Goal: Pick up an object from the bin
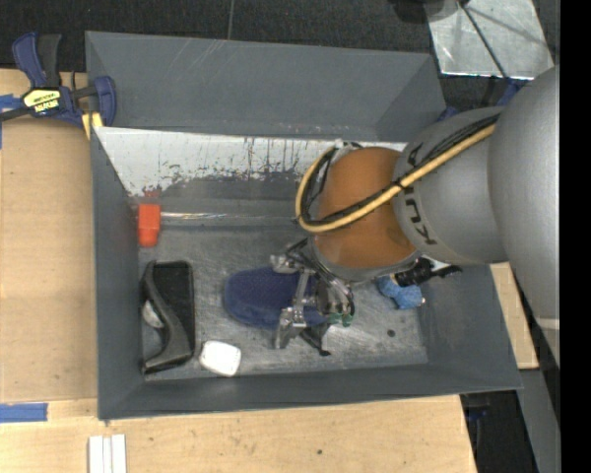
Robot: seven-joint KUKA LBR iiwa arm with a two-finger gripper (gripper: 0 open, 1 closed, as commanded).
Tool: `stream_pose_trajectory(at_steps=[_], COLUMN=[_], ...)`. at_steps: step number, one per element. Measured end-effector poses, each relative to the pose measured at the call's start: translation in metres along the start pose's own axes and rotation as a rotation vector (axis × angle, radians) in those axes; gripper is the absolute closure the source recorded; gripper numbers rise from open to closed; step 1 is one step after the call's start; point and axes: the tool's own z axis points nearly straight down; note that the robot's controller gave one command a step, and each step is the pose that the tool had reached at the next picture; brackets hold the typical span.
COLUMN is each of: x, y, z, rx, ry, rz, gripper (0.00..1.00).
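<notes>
Gripper is low in the bin, near the front wall, a little right of the floor's middle. Its tip sits at the right edge of a dark blue pad: rounded, flat, possibly soft cloth, material not clear from this angle. The pad's right edge is covered by the gripper metalwork, so its full outline is not visible. Contact between the two cannot be confirmed; they overlap in the view.

Gripper state: cannot tell whether parted or closed. The tip is a tangle of grey metal and dark shadow, with a small green spot beside it. Nothing can be seen held.

Arm comes in from the right. Its orange cover, looped by a yellow cable, hangs over the floor behind the gripper and hides that part.

Just right of the gripper: a small light blue piece, partly under the arm, shape unreadable.

Well to the left of the gripper: a black case along the left wall. A white lump lies just beside the case's near end. A small orange block stands further back, against the left wall.
</notes>
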Motion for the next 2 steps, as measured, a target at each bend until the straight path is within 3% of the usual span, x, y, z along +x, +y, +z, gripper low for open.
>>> stream_pose_trajectory(at_steps=[1, 2], x=[-0.0016, -0.0042], y=[0.0006, 0.0008], z=[-0.0021, -0.0039], rx=[0.002, 0.001], ry=[0.001, -0.007], rz=[-0.001, 0.001], gripper=[0.0, 1.0])
